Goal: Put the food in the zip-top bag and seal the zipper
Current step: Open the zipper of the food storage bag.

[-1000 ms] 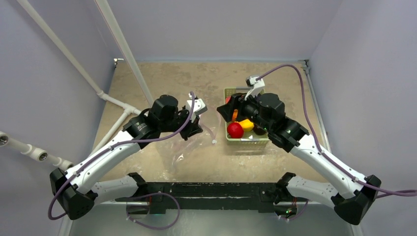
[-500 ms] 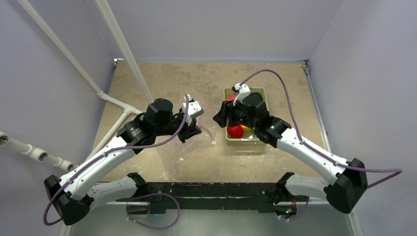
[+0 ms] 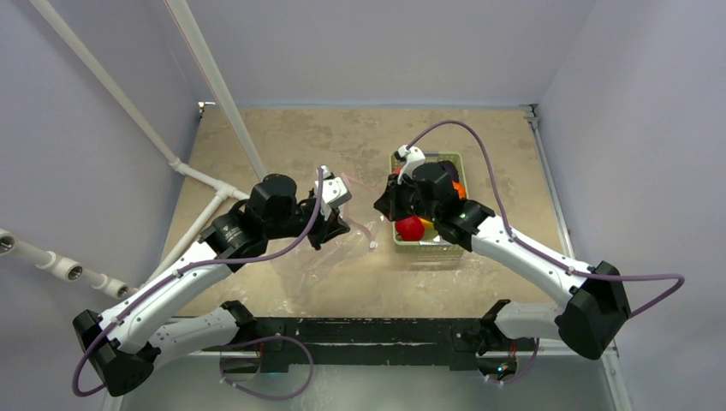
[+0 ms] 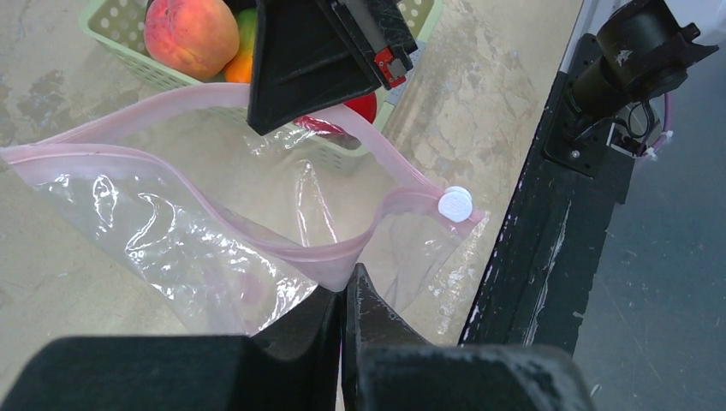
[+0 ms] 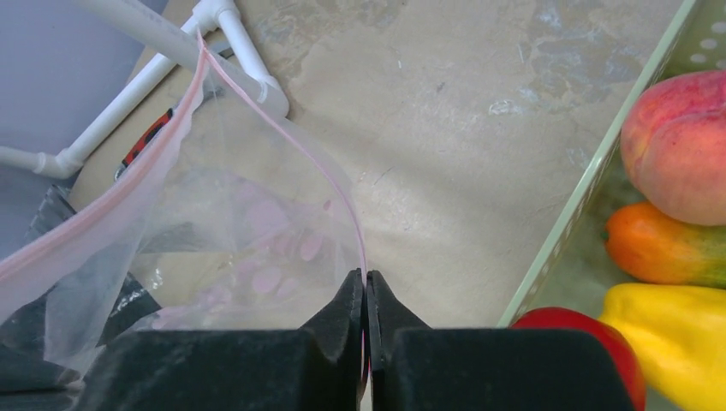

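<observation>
Just left of pale green plastic basket [image 3: 424, 249], clear crinkly zip-top bag [image 4: 171, 257] lies w/ mouth open. L gripper [image 4: 345, 295] pinched tight on pink zipper strip [image 4: 282, 250], side away from basket; R gripper [image 5: 365, 295] clamped on basket-side strip. Pink-orange peach [image 4: 190, 34], red apple [image 3: 409, 227], yellow pepper [image 5: 676, 334] sit inside basket.

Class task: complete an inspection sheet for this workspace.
Surface: mottled tan table.
Job's things: clear zip-top bag held open, no food inside; white slider at the pink zipper's end; peach, yellow pepper, red apple in green basket.
Clutter: red-and-black handled tool by the white pipes.
Grippers: left gripper shut on one bag lip; right gripper shut on the opposite lip.
Cables: purple cables loop over both arms.
Surroundings: lavender walls; white pipes at left.
</observation>
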### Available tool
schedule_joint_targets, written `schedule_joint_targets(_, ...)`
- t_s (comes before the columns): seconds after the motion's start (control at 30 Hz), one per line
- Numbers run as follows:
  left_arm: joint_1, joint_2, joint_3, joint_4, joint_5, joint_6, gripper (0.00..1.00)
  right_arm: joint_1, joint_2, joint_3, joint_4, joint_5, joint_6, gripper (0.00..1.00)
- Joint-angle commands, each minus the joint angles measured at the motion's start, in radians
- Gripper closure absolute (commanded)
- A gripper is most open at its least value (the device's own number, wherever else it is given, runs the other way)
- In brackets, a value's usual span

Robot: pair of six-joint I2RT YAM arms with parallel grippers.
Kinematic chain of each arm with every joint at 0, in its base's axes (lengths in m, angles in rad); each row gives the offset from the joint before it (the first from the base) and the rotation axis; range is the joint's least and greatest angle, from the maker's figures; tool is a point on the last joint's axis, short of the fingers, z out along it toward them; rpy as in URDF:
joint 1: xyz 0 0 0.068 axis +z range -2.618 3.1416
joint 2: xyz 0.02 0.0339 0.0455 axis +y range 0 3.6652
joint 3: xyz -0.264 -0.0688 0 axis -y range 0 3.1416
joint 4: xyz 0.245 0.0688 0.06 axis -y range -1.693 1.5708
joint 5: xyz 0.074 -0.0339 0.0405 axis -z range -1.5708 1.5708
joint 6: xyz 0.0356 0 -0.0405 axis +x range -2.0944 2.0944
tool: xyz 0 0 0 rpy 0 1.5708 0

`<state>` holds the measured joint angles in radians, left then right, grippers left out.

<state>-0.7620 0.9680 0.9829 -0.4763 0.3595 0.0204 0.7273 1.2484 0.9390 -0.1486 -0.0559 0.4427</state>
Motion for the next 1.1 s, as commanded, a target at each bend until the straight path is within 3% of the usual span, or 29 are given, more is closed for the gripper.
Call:
schedule_joint_targets(0.0,-0.005,-0.005,-0.003,0.041,-0.012,0.008,1.00,0.002,-0.016,0.070,0.024,-0.022,-0.015,1.00)
schedule_joint_targets(0.17,-0.005,-0.007,0.000,0.039,-0.054,-0.007,0.98,0.018,-0.040,0.086,0.020,0.004,-0.025,1.00)
schedule_joint_targets(0.33,-0.005,-0.015,0.003,0.030,-0.086,-0.012,0.73,0.030,-0.047,0.118,0.001,0.066,-0.027,1.00)
schedule_joint_targets(0.6,-0.005,-0.059,0.004,-0.003,-0.149,-0.099,0.45,0.039,-0.047,0.152,-0.006,0.162,-0.027,1.00)
schedule_joint_targets(1.07,-0.005,0.018,0.225,-0.057,-0.282,-0.363,0.30,0.086,-0.076,0.203,0.038,0.238,-0.035,1.00)
